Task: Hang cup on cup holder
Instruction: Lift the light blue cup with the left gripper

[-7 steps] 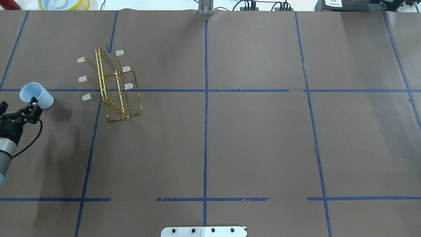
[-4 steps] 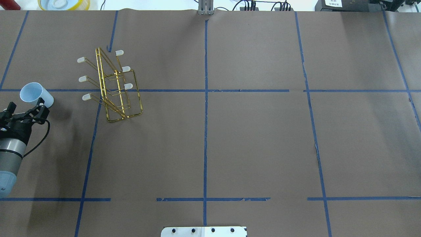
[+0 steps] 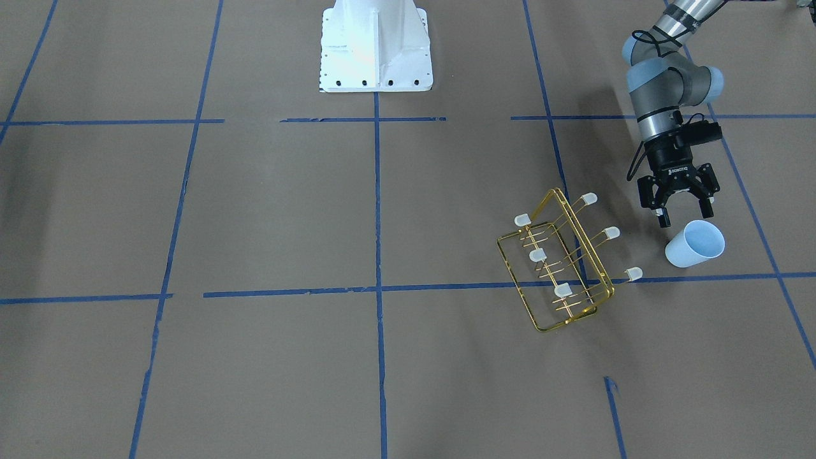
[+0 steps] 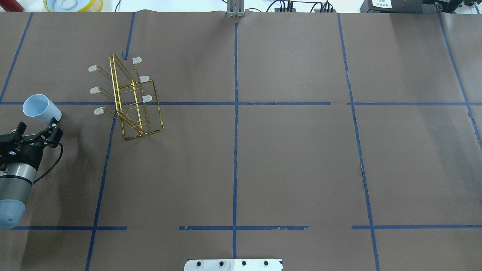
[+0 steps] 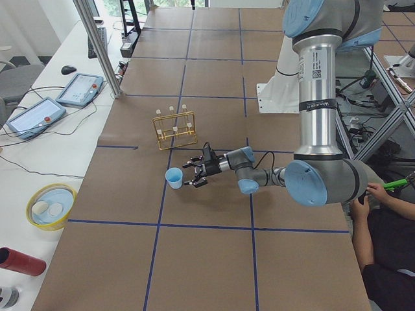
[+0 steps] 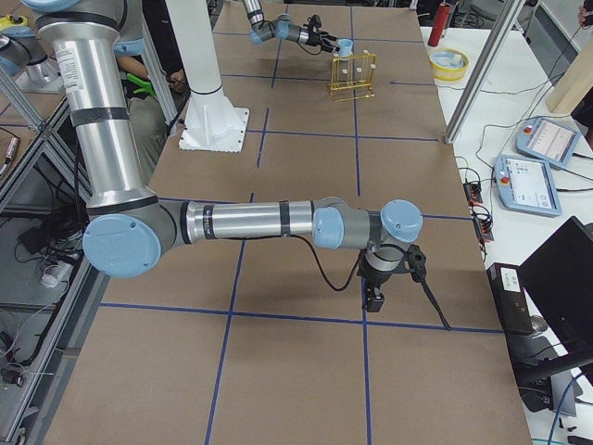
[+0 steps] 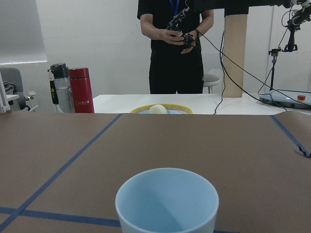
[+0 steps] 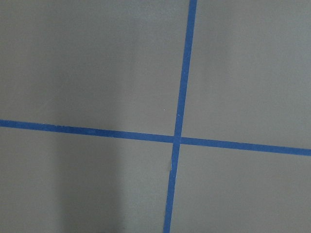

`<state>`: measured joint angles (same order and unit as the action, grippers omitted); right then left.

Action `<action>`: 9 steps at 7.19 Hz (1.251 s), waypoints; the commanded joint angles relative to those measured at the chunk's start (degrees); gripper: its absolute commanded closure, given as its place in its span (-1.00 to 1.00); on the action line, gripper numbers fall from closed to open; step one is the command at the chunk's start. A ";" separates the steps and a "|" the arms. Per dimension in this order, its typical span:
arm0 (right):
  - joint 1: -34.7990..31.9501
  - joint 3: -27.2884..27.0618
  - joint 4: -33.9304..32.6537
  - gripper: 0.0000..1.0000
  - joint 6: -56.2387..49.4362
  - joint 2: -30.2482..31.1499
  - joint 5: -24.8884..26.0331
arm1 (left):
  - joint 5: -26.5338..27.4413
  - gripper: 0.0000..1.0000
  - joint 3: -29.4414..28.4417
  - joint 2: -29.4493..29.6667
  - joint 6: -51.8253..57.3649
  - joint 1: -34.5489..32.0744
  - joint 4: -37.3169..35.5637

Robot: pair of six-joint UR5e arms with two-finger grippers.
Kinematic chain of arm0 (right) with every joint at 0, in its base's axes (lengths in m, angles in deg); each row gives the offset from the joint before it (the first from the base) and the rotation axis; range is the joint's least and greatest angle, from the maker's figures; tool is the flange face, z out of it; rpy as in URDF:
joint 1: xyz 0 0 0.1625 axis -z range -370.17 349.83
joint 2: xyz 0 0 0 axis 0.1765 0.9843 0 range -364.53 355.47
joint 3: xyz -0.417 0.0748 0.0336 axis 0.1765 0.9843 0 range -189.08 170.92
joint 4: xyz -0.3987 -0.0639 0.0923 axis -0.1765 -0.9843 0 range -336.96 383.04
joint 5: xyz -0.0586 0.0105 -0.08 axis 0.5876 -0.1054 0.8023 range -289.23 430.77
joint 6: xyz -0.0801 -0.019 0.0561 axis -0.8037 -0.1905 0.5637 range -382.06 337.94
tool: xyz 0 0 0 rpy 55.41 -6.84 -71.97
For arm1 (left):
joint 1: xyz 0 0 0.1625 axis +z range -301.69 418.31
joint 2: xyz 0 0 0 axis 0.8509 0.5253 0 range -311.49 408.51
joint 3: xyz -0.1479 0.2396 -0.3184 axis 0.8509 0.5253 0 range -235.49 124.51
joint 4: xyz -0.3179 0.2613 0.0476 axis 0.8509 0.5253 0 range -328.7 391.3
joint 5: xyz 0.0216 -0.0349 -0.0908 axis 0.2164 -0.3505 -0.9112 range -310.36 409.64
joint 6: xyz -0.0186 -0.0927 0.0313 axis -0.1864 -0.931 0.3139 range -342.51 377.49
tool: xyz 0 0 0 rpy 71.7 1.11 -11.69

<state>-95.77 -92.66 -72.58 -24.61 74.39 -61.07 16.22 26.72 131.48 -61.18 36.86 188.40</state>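
The small, smooth, pale-blue plastic cup stands upright on the brown paper-covered table, its long axis vertical and its mouth up, tapering toward its base. It is near the gold wire cup holder but apart from it. The left gripper, lettered ROBOTIQ, is spread wide just short of the cup. Whether the right gripper is open or closed cannot be told.

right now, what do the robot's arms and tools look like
The left arm and right arm are silver tubes with pale blue joint caps. The left tool is black, two-fingered, with small white lettering and a looping black cable at its wrist. The right tool is black too, with a trailing black cable.
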 commanded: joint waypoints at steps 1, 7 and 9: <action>0.00 0.00 0.00 -1.00 0.00 0.00 0.00 | -0.06 -0.98 -1.61 0.00 0.26 0.98 1.90; 0.00 0.00 0.00 -1.00 0.00 0.00 0.00 | -1.20 -0.99 -3.27 3.33 0.26 -2.98 2.95; 0.00 0.00 0.00 -1.00 0.00 0.00 0.00 | -1.91 -0.99 -3.89 3.42 0.18 -3.67 2.95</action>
<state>-95.77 -92.66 -72.58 -24.61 74.39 -61.07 14.69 23.28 134.74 -60.98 33.69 191.35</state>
